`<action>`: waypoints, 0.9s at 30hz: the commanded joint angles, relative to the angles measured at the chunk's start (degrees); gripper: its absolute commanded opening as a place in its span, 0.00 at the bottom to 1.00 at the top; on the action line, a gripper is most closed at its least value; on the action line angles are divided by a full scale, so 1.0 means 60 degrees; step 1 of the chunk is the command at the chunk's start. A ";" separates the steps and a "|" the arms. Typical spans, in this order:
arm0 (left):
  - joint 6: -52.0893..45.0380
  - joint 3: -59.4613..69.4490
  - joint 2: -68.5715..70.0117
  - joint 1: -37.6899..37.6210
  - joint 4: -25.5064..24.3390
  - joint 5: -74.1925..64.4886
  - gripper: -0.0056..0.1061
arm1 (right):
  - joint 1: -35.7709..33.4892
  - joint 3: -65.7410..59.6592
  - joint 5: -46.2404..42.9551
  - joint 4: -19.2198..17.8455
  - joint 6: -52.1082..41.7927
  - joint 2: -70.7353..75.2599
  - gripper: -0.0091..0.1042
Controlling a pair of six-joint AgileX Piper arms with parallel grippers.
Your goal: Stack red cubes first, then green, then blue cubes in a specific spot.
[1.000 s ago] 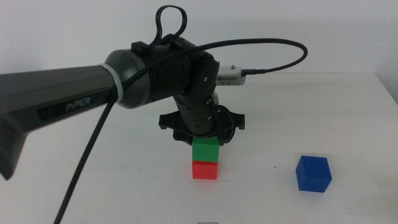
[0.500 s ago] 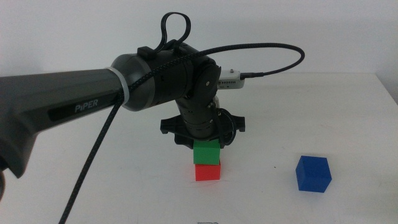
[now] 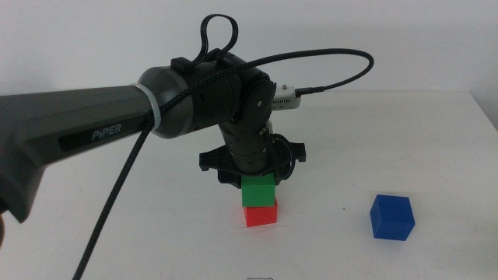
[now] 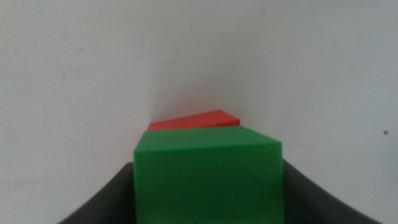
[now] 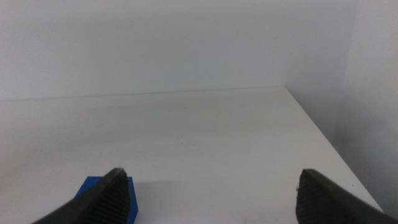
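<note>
The green cube [image 3: 258, 190] rests on top of the red cube [image 3: 261, 215] near the table's middle, sitting slightly askew on it. My left gripper [image 3: 257, 180] comes down from above and is shut on the green cube [image 4: 208, 180]; in the left wrist view a sliver of the red cube [image 4: 196, 120] shows past it. The blue cube [image 3: 391, 218] lies alone on the white table to the right. My right gripper [image 5: 211, 196] is out of the middle view and stands open, with the blue cube [image 5: 102, 198] partly behind one jaw.
The left arm's dark body and its looping black cable [image 3: 334, 58] hang over the table's left and middle. The white table [image 3: 436, 140] ends at a wall behind, and its right edge [image 5: 314, 127] shows in the right wrist view.
The left gripper has sunk slightly with the green cube. The red cube has been nudged a touch to the right. The blue cube has not moved.
</note>
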State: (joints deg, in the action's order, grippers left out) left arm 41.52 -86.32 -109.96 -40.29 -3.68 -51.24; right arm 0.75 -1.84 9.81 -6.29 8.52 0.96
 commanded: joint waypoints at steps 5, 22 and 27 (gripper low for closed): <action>0.0069 -0.0242 0.0564 -0.0039 -0.0006 0.0227 0.68 | 0.0010 0.0208 -0.0772 -0.0084 -0.0062 0.0149 0.91; -0.1449 -0.0242 0.2349 -0.0021 -0.1240 0.0184 0.89 | 0.0010 0.0208 -0.0772 -0.0084 -0.0062 0.0149 0.91; -0.1581 -0.0242 0.3943 0.0164 -0.1564 -0.1283 0.89 | 0.0010 0.0208 -0.0772 -0.0084 -0.0062 0.0149 0.91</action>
State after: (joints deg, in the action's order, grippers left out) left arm 32.68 -86.25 -91.30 -39.74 -11.30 -56.93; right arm 0.75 -1.84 9.81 -6.29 8.52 0.96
